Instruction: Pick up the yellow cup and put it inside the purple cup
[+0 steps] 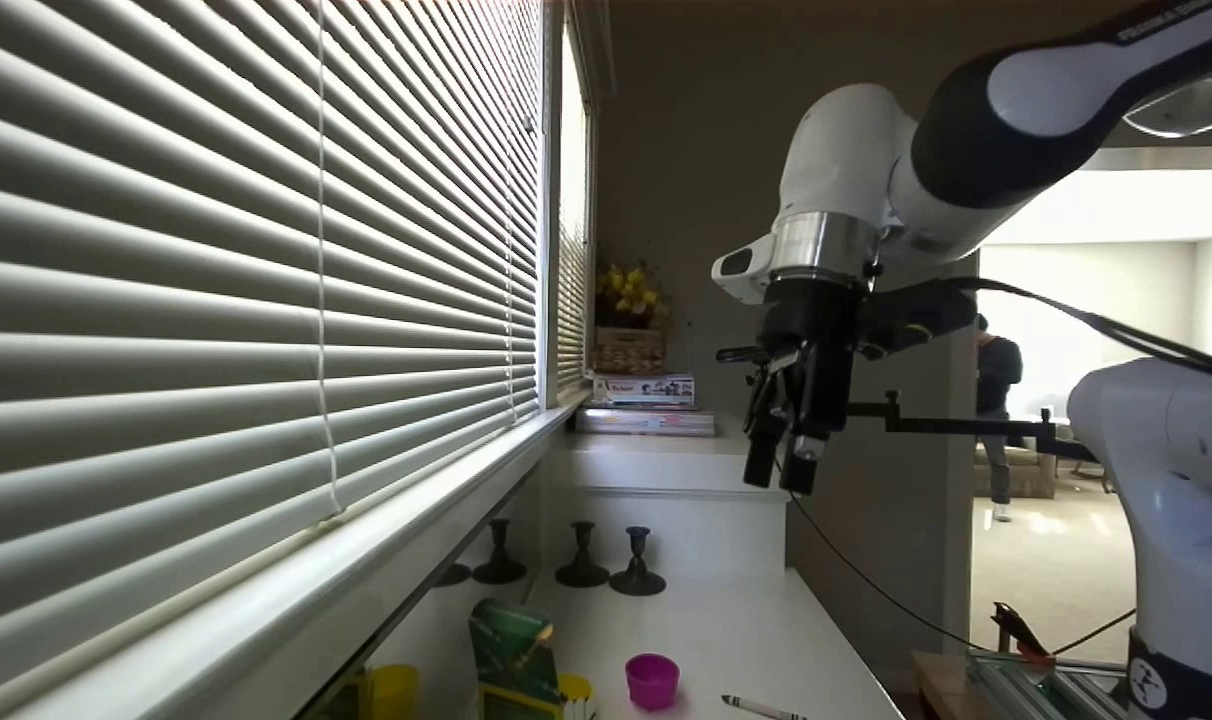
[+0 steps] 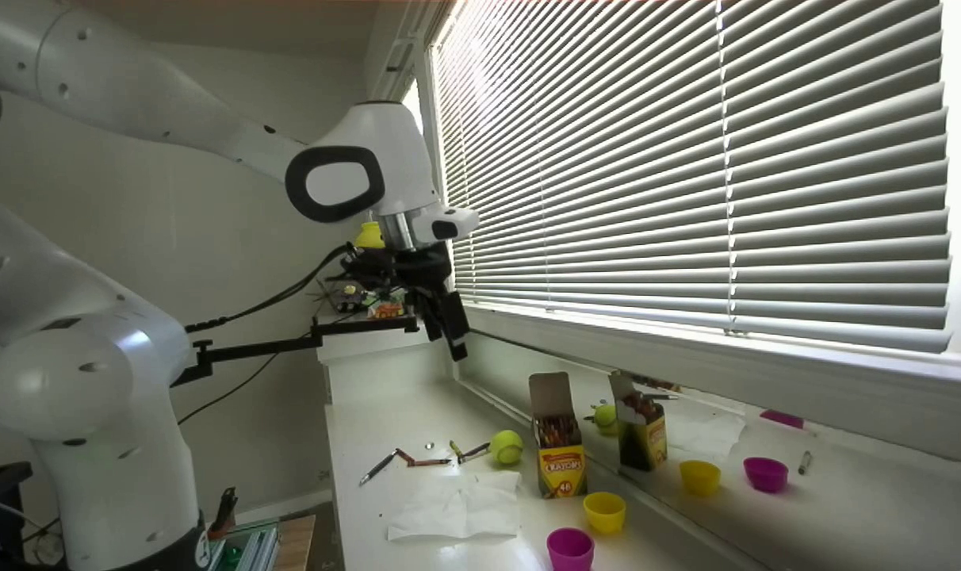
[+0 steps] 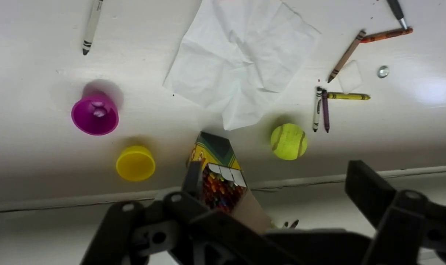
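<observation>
Evidently nothing is in hand: we note the gripper [image 3: 275, 175] bare, jaws spread wide, high above the white counter [image 3: 31, 84]. We read the wide spread as readiness for a pinch not yet begun.

Below the jaws, just outside the finger [image 3: 193, 180] nearer the crayon box [image 2: 562, 472], the yellow cup [image 3: 135, 163] sits upright, mouth up. On that same side, farther out from the jaws and more toward the robot, the purple cup [image 3: 95, 113] stands likewise, near its mate but apart. Mouths up suits the nesting, we judge: one wall free to pinch, one opening ready to receive. A pale glint shows in the purple cup; reflection or some clear bit inside, we cannot say.

The crayon box stands open near the yellow cup, flap raised, presumably so crayons [image 3: 221, 195] can be drawn out. From the wrist it shows within the jaws' span, close along that same finger; we think a straight drop from here could foul it. The tennis ball [image 3: 289, 141] lies below, ahead of the gap; the creased white paper sheet [image 3: 241, 66] farther ahead.

Pose: in both exterior views the forearm [image 2: 163, 103] slopes down to the wrist [image 2: 397, 147], gripper hanging beneath, fingertips canted toward the blinds [image 2: 687, 198]. We'd call it a survey height; the grasp calls for a sideways shift toward the cups, then lowering.
</observation>
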### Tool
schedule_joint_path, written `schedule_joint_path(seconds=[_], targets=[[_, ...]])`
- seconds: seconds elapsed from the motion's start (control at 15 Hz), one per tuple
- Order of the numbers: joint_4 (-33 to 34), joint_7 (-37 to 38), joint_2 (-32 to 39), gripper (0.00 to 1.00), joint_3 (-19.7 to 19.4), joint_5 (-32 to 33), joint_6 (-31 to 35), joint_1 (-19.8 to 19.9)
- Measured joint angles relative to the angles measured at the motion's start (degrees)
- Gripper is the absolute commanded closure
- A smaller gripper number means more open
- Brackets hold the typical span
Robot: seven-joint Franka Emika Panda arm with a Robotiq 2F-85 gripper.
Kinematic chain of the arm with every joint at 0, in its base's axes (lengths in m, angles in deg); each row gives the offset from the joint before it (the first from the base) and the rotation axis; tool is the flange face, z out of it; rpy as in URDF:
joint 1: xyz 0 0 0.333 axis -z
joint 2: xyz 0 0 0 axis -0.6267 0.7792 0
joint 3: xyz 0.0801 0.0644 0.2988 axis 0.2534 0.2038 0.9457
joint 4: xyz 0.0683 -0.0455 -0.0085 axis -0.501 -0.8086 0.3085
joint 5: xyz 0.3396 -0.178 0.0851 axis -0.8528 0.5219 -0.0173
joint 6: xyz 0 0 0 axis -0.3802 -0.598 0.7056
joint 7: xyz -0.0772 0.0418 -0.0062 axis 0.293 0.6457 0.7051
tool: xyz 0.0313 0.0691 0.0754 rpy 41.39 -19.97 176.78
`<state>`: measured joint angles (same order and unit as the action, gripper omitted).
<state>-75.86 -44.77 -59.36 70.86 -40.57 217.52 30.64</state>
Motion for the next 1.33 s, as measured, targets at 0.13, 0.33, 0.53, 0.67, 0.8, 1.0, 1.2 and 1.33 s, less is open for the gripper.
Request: schedule_joint_path(seconds=[0.13,0.33,0.53,0.67,0.8,1.0,1.2,1.33], targets=[[-0.14,-3.02,4.84,0.0,-1.59,0.01,4.26,-0.01],[-0.17,-8.22,12.53,0.0,-4.37,0.0,12.13,-0.2],[0.23,-9.69,16.27,0.0,-5.17,0.0,14.4,-0.3],[0.39,-9.69,16.34,0.0,-5.17,0.0,14.4,-0.41],[0.4,-10.18,16.54,0.0,-5.3,0.0,14.98,-0.3],[0.19,-13.53,18.8,0.0,-6.11,0.0,19.96,-0.56],[0.2,-19.09,22.42,0.0,-7.78,-0.27,25.74,-2.72],[0.34,-22.57,24.6,0.0,-9.2,-0.69,27.86,-4.81]])
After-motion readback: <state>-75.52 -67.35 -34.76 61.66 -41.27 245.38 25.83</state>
